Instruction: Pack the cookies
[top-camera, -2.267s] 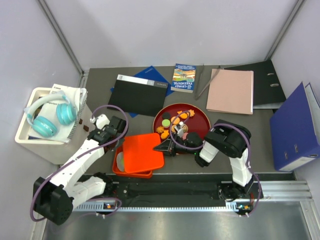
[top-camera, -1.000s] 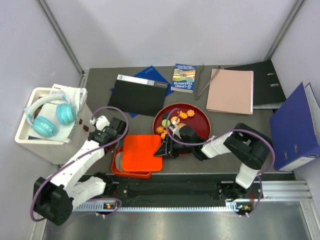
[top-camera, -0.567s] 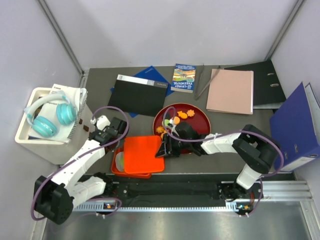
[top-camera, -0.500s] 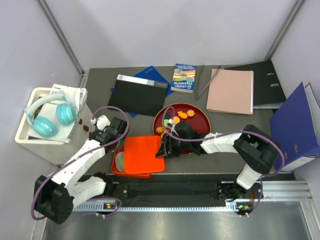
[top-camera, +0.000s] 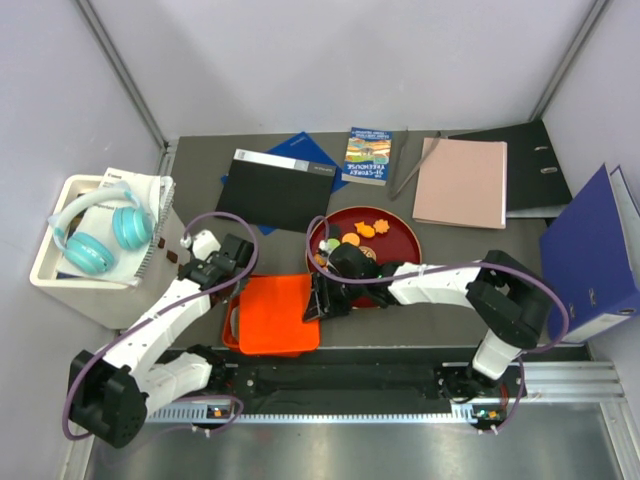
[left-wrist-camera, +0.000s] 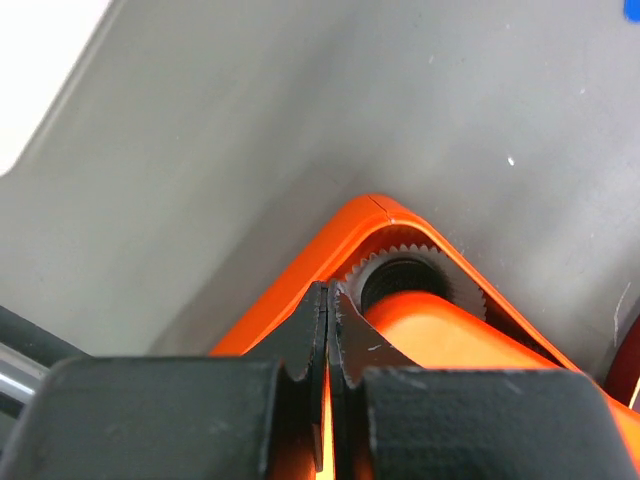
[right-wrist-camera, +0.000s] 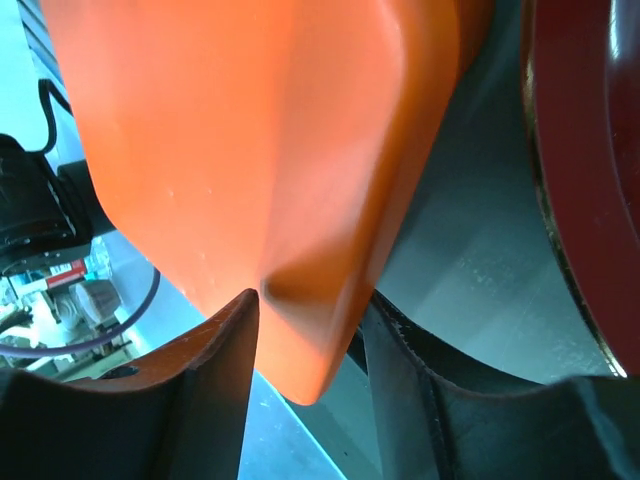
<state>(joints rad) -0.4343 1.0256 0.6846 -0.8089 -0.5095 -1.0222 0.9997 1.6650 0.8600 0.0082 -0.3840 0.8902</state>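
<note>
Lid (top-camera: 272, 312) has slid left, still a bit right of box (top-camera: 231, 335); right pincer (right-wrist-camera: 308, 298) clamps lid corner, left pincer (left-wrist-camera: 328, 300) pinches box rim. Closing looks near; some cookies (top-camera: 362, 230) unpacked.

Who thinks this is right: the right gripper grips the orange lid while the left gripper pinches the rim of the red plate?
Wrong: the left gripper pinches the rim of the orange box, as the left wrist view shows; the right gripper grips the orange lid.

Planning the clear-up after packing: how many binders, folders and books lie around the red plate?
Binders: 2, black and blue
Folders: 3, black, blue, pink
Books: 1
Total: 6
</note>
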